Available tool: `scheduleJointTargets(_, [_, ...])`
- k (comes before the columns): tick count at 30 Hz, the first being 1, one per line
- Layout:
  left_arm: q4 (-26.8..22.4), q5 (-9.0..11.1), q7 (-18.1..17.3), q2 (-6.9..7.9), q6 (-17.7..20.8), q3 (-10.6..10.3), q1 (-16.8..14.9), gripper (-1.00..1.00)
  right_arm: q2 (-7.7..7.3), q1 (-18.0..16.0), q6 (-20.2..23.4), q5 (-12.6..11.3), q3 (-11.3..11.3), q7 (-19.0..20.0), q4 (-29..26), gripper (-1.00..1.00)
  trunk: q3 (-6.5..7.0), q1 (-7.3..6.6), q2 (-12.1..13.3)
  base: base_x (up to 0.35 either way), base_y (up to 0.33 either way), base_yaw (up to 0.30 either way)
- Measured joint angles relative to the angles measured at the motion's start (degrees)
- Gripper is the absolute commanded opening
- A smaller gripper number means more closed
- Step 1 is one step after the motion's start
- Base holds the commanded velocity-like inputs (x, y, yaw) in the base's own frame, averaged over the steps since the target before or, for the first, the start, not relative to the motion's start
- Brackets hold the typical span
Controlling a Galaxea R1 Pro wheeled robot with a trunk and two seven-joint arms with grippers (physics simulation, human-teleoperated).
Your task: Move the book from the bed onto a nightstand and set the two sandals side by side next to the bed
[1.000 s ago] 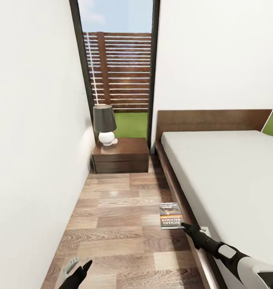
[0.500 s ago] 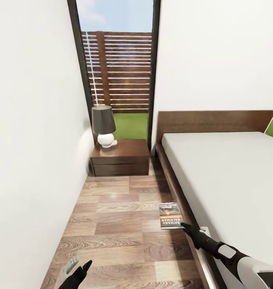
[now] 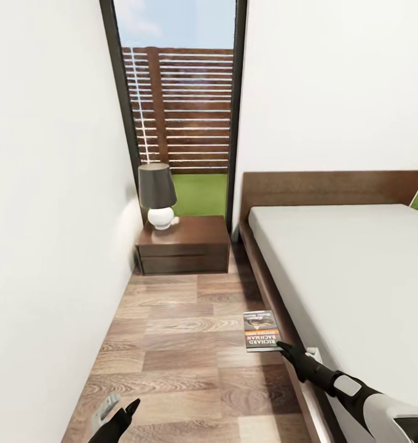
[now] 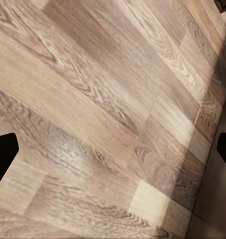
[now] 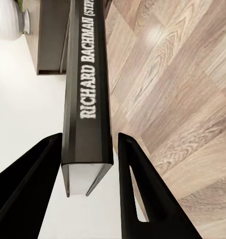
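My right gripper is shut on the near end of the book, a dark paperback with an orange band, held flat above the floor beside the bed. In the right wrist view the book's spine, lettered "RICHARD BACHMAN", sits between the two black fingers. The nightstand stands ahead against the window wall, left of the bed's headboard. My left gripper hangs open low at the left, with only floor planks between its fingertips. The sandals are out of view.
A lamp with a dark shade and white base stands on the nightstand's left part. A white wall runs close along the left. The wood-plank floor forms a narrow aisle between wall and bed frame. A tall dark-framed window rises behind.
The whole picture has shifted a little: the camera has moved, and the nightstand and lamp look slightly nearer. Both arms and the held book keep their places in the picture.
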Motion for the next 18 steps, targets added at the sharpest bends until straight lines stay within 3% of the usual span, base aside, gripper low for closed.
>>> scheduleJointTargets(18, [0.0, 0.0, 0.0, 0.02, 0.0, 0.0, 0.0, 1.0, 0.0, 0.0, 0.0, 0.0, 0.0, 0.1, 0.0, -1.0, 0.0, 0.0, 0.0, 0.161, 0.0, 0.0])
